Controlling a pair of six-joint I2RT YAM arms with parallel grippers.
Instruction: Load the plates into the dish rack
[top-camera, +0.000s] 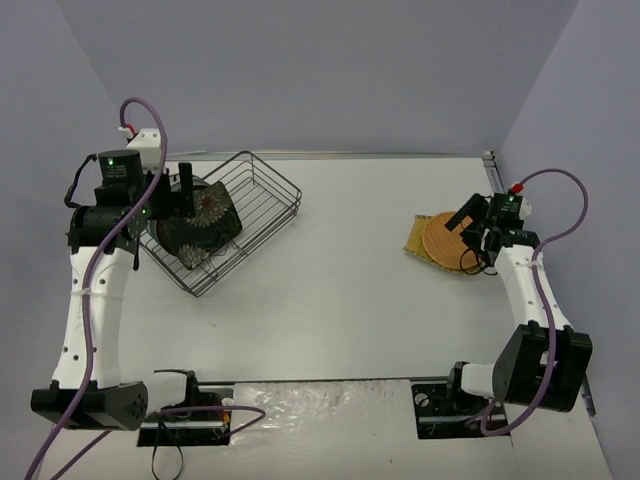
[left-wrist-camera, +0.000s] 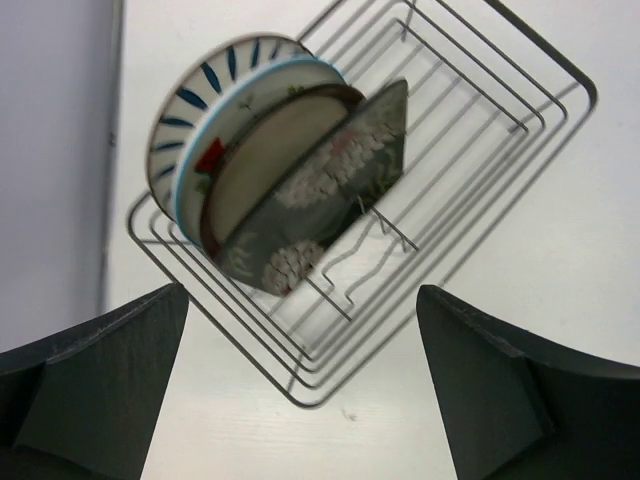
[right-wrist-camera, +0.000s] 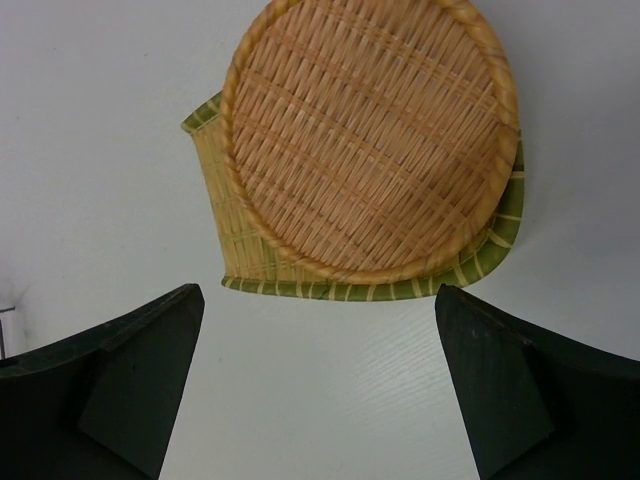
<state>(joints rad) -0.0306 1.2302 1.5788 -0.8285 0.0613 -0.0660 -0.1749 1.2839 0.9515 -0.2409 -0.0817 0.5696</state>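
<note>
The left gripper (left-wrist-camera: 302, 292) is spread wide over 4 plates (left-wrist-camera: 290, 170) in the dish rack (left-wrist-camera: 470, 95), the right gripper (right-wrist-camera: 320, 290) wide over the orange plate (right-wrist-camera: 365, 135)

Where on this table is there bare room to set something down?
The wide middle of the table, between the dish rack and the woven plate, is bare, as is the strip along the back wall. The rack's far right end has empty slots. Its other end is packed with standing plates.

A white table (top-camera: 350, 300) fills the space, boxed in by a plain pale lavender back wall (top-camera: 320, 70) and matching side walls (top-camera: 40, 100). Soft, even light, faint shadows.
</note>
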